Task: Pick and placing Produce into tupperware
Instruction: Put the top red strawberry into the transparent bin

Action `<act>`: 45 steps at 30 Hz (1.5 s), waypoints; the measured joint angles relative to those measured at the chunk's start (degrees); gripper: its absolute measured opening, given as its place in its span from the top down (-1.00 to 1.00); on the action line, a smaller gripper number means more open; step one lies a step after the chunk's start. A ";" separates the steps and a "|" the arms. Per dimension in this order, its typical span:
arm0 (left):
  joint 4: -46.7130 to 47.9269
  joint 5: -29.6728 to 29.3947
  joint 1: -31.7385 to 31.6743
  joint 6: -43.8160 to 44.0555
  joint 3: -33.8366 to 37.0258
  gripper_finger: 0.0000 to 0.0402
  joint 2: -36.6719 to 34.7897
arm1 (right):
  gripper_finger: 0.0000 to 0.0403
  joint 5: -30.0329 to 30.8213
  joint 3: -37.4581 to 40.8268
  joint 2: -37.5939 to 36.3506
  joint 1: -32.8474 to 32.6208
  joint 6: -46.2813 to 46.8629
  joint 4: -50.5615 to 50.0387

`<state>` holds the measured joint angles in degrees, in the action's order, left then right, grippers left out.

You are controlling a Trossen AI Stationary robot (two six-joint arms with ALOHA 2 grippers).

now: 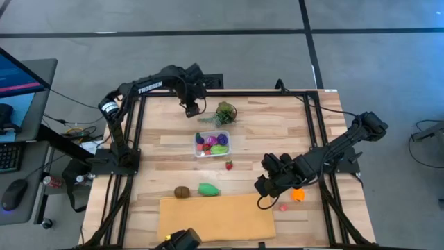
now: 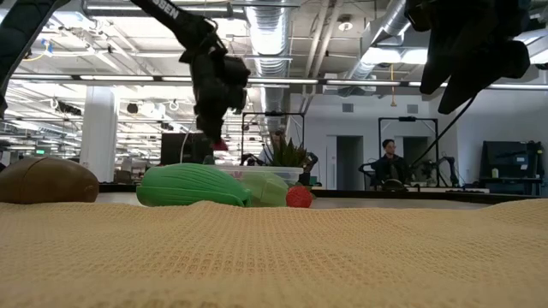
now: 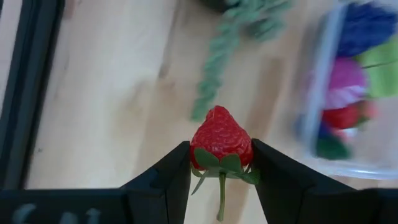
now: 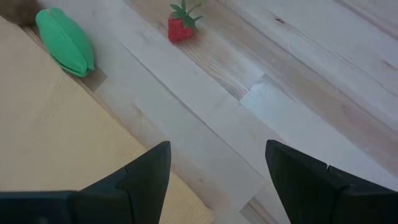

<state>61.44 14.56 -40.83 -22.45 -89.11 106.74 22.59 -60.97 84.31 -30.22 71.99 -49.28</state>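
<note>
My left gripper hangs over the table's far side, left of the leafy green bunch, shut on a red strawberry. The clear tupperware stands mid-table with purple, pink, red and green produce inside. A second strawberry lies on the wood just near of it. A green piece and a brown piece lie at the far edge of the tan sheet. My right gripper hovers open and holds nothing, just beyond that sheet's far right corner. My left gripper pinches the strawberry at its wide leafy end between the two fingers, one finger on each side. The fingers point steeply down from above. The berry's tip points down and away from the fingers, and it hangs clear of the table.
An orange piece and a small pink piece lie by the right arm. Black frame rails border the wood top. Bare wood lies between the tupperware and the right gripper. A person sits in the room behind.
</note>
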 joint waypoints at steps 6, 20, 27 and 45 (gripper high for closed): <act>3.55 6.62 3.37 1.61 -3.14 0.28 -0.02 | -0.27 0.72 0.00 0.00 0.00 -0.55 -0.31; 2.64 7.91 16.48 4.18 -3.11 0.28 -0.02 | -0.27 1.45 0.00 0.00 1.53 -3.79 -0.42; 0.93 4.52 20.50 6.00 -1.69 0.28 -0.02 | -0.27 1.29 0.00 0.00 2.38 -5.03 -0.39; 2.93 -2.55 26.36 8.76 0.42 0.28 0.00 | -0.27 0.17 0.00 0.00 2.34 -5.03 -0.39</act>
<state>64.38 12.01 -14.47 -13.69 -88.69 106.74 22.76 -60.97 84.31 -27.88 66.96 -49.67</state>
